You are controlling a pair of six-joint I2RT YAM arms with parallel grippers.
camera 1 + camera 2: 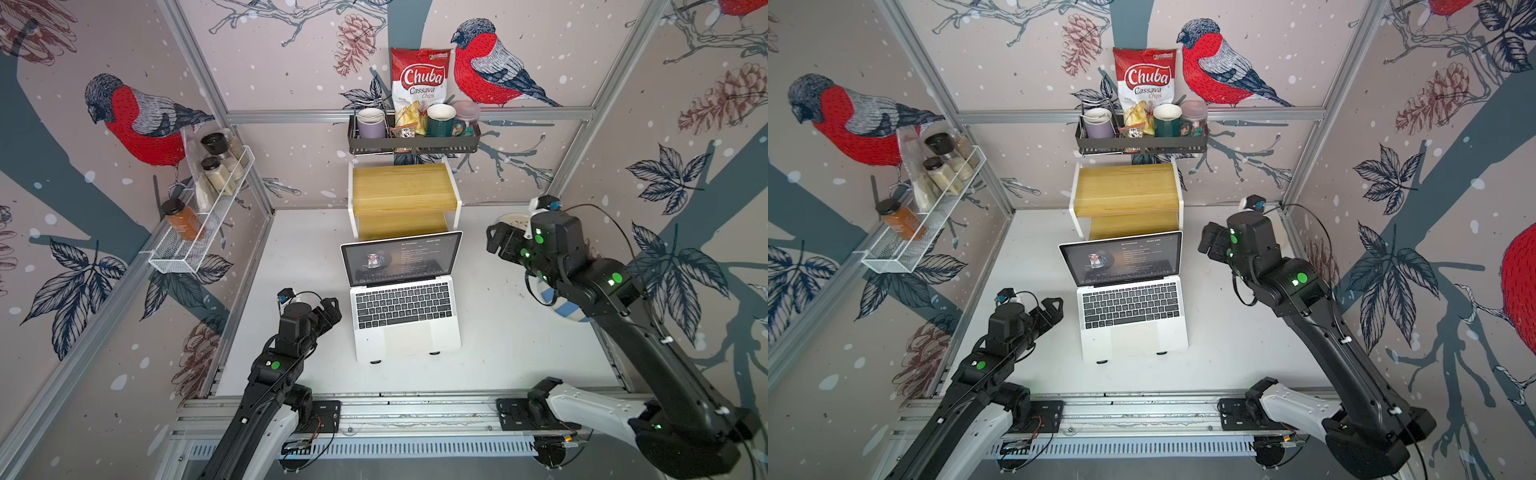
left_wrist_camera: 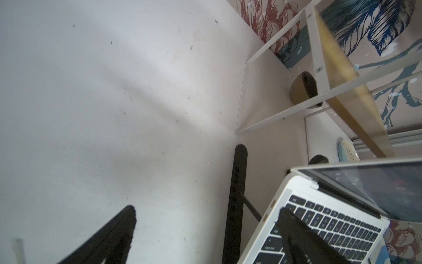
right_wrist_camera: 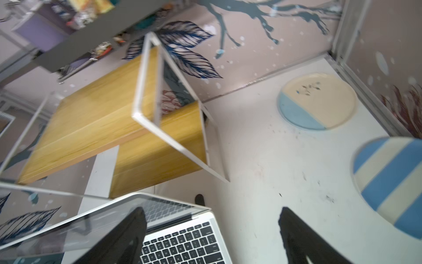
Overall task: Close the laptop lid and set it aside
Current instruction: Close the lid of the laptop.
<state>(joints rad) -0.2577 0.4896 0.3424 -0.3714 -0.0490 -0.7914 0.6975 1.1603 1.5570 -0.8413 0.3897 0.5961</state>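
Two grippers are shown, both spread wide with nothing pinched. Left gripper (image 1: pixel 333 309) is moving above the table, just beside the left edge of the laptop (image 1: pixel 405 320), level with the keyboard; contact cannot be confirmed. In the left wrist view its fingers (image 2: pixel 123 226) are seen well apart, one over bare table (image 2: pixel 91 114), one in front of the keys. Right gripper (image 1: pixel 496 241) is held raised, near the right edge of the lid (image 1: pixel 401 259) but apart from it in both top views. In the right wrist view one finger (image 3: pixel 127 235) is overlapped on the lid's glass, the other is over the table, and no grip is seen.

Laptop is found mid-table, open, propped on a black stand (image 2: pixel 237 194) whose feet are visible under the front edge. Lid is raised and tilted back, screen lit with a dark window. A wooden shelf (image 1: pixel 401 191) with white frame is placed just behind the lid. A cream-and-blue plate (image 3: pixel 319 98) and a striped plate (image 3: pixel 392 178) are laid on the table to the right, the striped one partly hidden under the right arm. A dark basket (image 1: pixel 413 143) with a chips bag (image 1: pixel 419 79) is hung on the back wall; a white wire rack (image 1: pixel 178 253) with jars is fixed to the left wall.
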